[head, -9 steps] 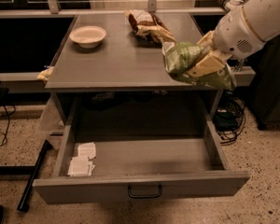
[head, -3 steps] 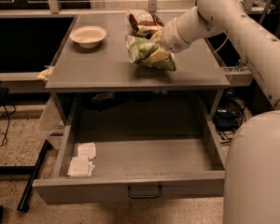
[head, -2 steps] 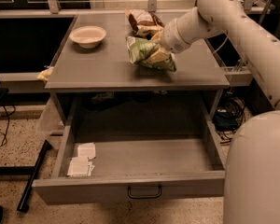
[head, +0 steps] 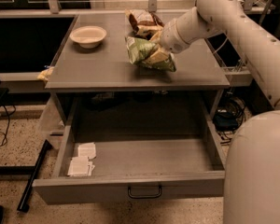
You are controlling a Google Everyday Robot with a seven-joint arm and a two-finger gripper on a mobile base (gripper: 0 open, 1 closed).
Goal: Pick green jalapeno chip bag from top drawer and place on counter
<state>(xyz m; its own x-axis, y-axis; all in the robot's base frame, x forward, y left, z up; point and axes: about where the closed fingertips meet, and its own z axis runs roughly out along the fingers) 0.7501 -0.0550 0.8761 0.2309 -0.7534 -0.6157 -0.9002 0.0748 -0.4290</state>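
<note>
The green jalapeno chip bag (head: 140,49) is at the middle of the counter (head: 98,71), resting on it or just above it. My gripper (head: 158,55) reaches in from the right and is opening at the bag's right side, with tan fingers showing against the bag. The white arm (head: 210,13) runs up and to the right. The top drawer (head: 84,190) is pulled fully open below the counter, with its dark handle (head: 144,192) at the front centre.
A brown-and-cream chip bag (head: 142,21) lies just behind the green bag. A cream bowl (head: 88,35) sits at the counter's back left. White paper packets (head: 82,160) lie in the drawer's left front corner. My white body (head: 256,171) fills the lower right.
Three seconds ago the gripper held the bag over the counter's right edge; it has carried it left and back to the counter's middle. Over the last second it has barely moved.
</note>
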